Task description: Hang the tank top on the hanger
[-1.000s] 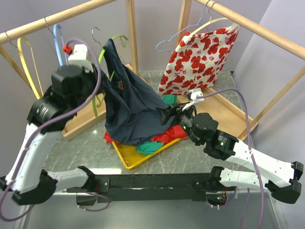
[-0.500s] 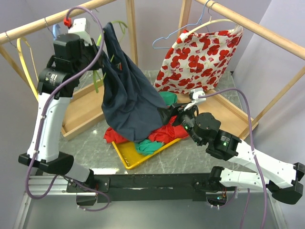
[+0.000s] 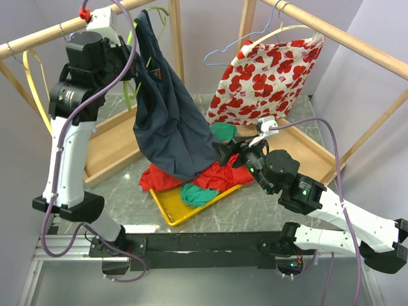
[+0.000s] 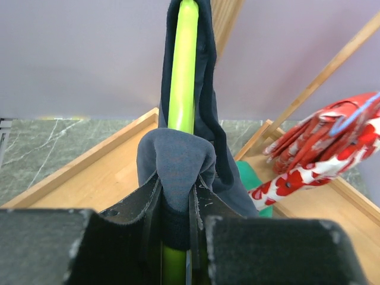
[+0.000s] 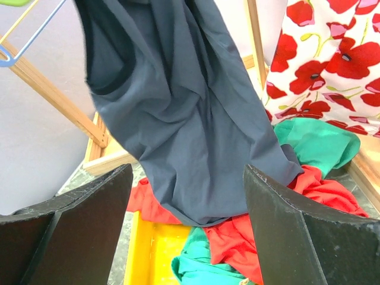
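The dark navy tank top (image 3: 169, 121) hangs from high at the back left down to the clothes pile. The lime-green hanger (image 3: 129, 102) shows beside it; in the left wrist view its green bar (image 4: 181, 65) runs up inside the navy fabric (image 4: 178, 154). My left gripper (image 3: 132, 62) is raised near the wooden rail, and its wrist view shows it (image 4: 177, 205) shut on the fabric and the hanger bar together. My right gripper (image 3: 223, 153) is open and empty, close to the tank top's lower hem (image 5: 196, 148), jaws (image 5: 187, 202) wide apart.
A yellow tray (image 3: 167, 209) holds red (image 3: 156, 180) and green (image 3: 197, 194) garments under the hem. A white cloth with red flowers (image 3: 268, 76) hangs at the back right by a blue hanger (image 3: 220, 56). A yellow hanger (image 3: 35, 83) hangs left. Wooden trays (image 3: 111, 150) lie behind.
My left arm has risen toward the rail, lifting the tank top and hanger higher, so the fabric hangs longer. My right gripper has stayed near the hem, shifting only slightly.
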Motion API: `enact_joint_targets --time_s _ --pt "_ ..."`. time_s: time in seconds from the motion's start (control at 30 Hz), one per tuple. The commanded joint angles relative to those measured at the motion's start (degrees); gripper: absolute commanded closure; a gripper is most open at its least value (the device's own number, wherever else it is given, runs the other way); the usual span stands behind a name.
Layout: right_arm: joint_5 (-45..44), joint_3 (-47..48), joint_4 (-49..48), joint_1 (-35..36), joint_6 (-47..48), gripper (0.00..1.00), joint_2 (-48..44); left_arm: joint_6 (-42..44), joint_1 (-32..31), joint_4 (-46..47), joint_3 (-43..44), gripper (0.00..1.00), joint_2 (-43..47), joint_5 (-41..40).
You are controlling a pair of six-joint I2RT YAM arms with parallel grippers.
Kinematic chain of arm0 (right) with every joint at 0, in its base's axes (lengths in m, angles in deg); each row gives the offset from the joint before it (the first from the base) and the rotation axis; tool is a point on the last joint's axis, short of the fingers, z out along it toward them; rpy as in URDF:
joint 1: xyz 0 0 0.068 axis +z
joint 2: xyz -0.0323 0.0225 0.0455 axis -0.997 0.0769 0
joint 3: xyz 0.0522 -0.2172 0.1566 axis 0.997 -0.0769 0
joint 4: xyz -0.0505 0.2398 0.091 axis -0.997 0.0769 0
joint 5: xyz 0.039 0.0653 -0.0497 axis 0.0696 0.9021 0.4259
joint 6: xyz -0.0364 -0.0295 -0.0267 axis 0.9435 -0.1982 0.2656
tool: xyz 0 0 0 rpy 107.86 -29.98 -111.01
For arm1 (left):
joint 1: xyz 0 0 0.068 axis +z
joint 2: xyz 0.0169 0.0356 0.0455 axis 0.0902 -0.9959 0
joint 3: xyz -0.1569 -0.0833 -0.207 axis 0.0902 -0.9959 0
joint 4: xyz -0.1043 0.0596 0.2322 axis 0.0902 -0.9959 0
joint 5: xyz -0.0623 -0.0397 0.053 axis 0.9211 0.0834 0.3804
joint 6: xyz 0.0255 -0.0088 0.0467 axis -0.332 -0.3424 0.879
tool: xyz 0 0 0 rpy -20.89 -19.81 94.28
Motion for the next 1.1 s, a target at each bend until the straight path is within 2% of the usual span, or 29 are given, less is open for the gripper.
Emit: enact_joint_targets --time_s 0.0,0.4,0.7,0.87,1.0,1.07 --pt "-0.2 2.6 -0.9 0.0 0.4 0.18 -1.2 0.5 0.3 6.8 3.7 0.99 -1.4 -2.1" --pt "0.4 2.3 -1.5 0.0 -0.3 0.18 -0.6 1.8 1.7 10.0 3.8 0.99 -4.2 -3.5" --pt "1.0 2.4 -1.6 0.1 -0.9 0.17 -0.2 0.8 3.4 11.0 3.8 0.99 -6.5 -0.9" --pt "1.1 2.4 -1.5 0.0 -1.1 0.17 0.0 0.2 3.7 12.0 0.9 0.99 -6.1 0.5" --pt "1.4 2.2 -1.5 0.0 -1.5 0.17 0.2 -0.1 3.7 12.4 -0.4 0.92 -5.4 1.8" --pt "1.8 2.0 -1.6 0.1 -1.6 0.17 0.3 -0.2 3.7 12.6 -1.2 0.82 -4.8 2.1"
